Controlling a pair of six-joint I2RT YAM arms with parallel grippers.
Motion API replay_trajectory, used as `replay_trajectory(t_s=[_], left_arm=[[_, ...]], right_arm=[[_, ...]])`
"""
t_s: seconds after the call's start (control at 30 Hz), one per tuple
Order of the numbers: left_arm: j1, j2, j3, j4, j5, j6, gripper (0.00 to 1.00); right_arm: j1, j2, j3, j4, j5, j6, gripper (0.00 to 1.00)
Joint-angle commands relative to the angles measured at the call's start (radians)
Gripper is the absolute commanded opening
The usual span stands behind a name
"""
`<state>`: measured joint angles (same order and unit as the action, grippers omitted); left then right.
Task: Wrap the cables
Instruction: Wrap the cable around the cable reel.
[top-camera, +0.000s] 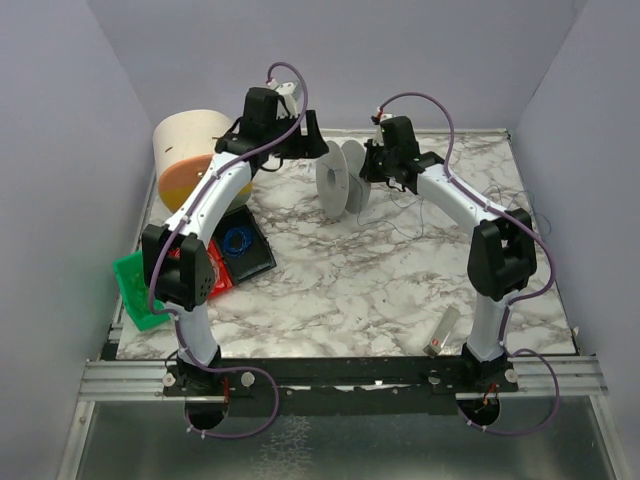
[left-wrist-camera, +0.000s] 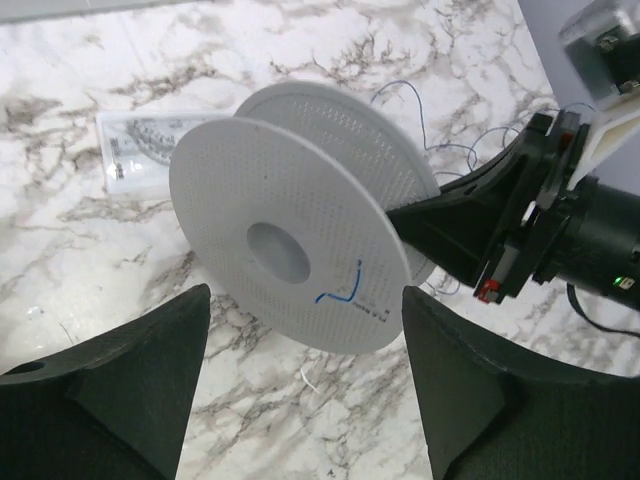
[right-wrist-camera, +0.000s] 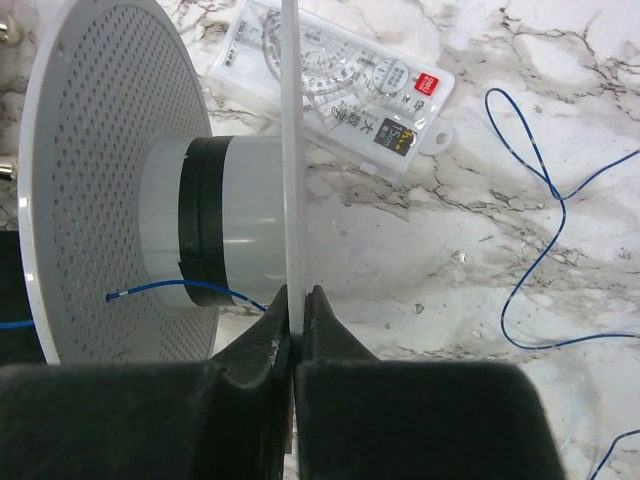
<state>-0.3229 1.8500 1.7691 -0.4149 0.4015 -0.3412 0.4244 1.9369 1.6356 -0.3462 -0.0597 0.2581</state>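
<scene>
Spool (left-wrist-camera: 280, 200): stands on its rims near the middle of the far edge, which leaves the hub free for winding.
Right gripper (right-wrist-camera: 295, 305): clenched on one flange's rim, judged to be steadying the spool.
Left gripper (left-wrist-camera: 305, 310): released, fingers spread at the opposite flange, touching nothing.
Wire (right-wrist-camera: 541, 250): one end at the hub; the rest lies loose, looping toward the right edge.
Obstruction: case (right-wrist-camera: 350, 90) lies just beyond the spool, beside the slack.
Elsewhere: drum (top-camera: 185, 150) at the far-left corner; green tray (top-camera: 130, 282) at the left edge.

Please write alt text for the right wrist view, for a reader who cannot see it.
The right gripper is shut on a flange rim of a white perforated spool. A thin blue wire curves loosely over the marble table; a clear plastic case lies behind.
</scene>
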Motion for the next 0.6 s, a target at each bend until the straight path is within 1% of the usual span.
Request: replay_trajectory(t_s=[0.0,0.03,0.1,0.23,0.37,0.43,0.47,0.57], left_arm=[[-0.153,-0.002,0.135,-0.122,-0.328,0.119,0.78],[-0.182,-0.004,0.140,-0.125,-0.378,0.129,0.78],[-0.221,-0.010,0.140,-0.112,-0.426,0.131,0.78],[-0.258,-0.017,0.098,-0.047,-0.444,0.089,0.78],[-0.307,0.018,0.076,-0.039,-0.612,0.061,0.78],[-0.314,0.040,0.075,-0.040,-0.667,0.049,0.78],[-0.315,0.049,0.076,-0.039,-0.686,0.042,0.78],[-0.315,0.073,0.097,-0.039,-0.688,0.037,0.78]], right_arm=[[0.002,-0.009,0.033,-0.001,-0.009,0.043,0.01],[0.003,-0.009,0.032,0.001,-0.009,0.046,0.00],[0.004,-0.012,0.029,0.004,-0.009,0.052,0.01],[0.003,-0.012,0.022,0.008,-0.009,0.060,0.01],[0.004,-0.022,0.012,0.015,-0.009,0.067,0.01],[0.004,-0.025,0.008,0.020,-0.010,0.067,0.01],[0.004,-0.027,0.006,0.020,-0.012,0.068,0.00],[0.004,-0.031,0.003,0.023,-0.012,0.067,0.01]])
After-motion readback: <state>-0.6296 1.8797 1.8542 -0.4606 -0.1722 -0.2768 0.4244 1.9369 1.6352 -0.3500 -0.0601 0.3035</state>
